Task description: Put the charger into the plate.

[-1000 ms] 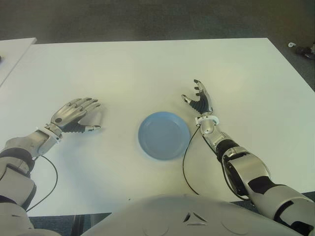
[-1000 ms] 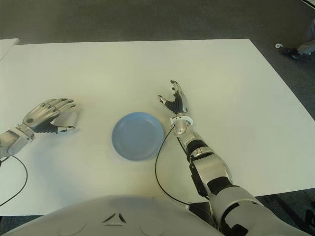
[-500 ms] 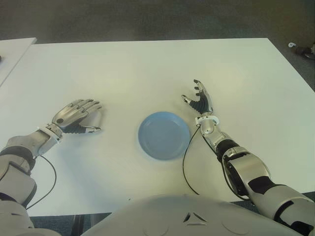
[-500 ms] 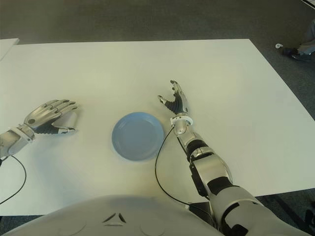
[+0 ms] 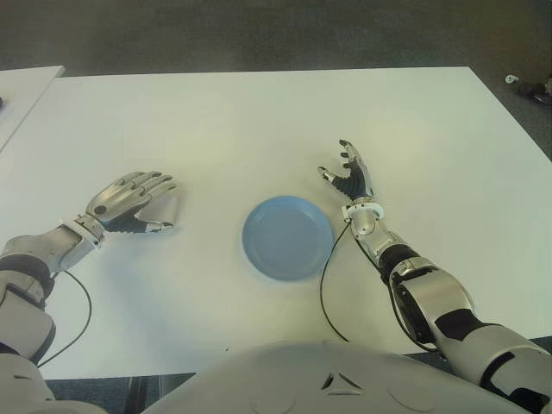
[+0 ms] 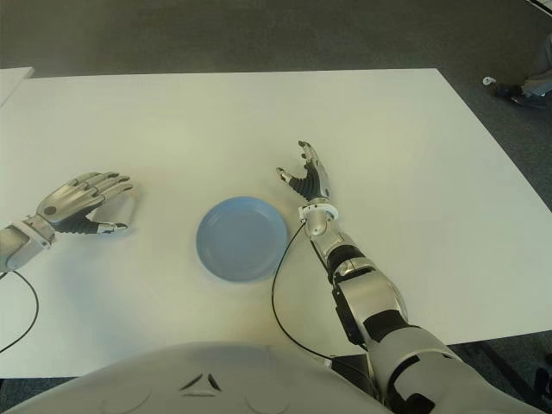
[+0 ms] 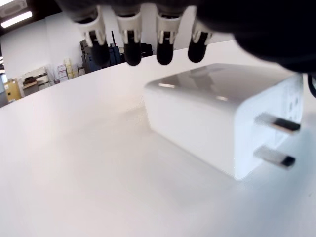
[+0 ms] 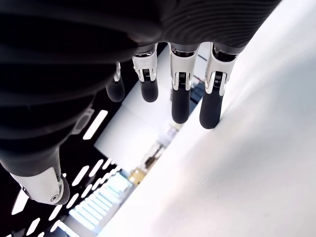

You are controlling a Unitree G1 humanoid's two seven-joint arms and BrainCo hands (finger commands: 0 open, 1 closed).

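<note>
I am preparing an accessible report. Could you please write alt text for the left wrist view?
A white charger lies on the white table, its two metal prongs pointing sideways. The left hand hovers above it with dark-tipped fingers extended, not touching it.

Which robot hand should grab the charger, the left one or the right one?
Left. The white charger lies on the table right under the left hand, whose open fingers hover just above it. The right hand is open and empty, on the far side of the blue plate.
</note>
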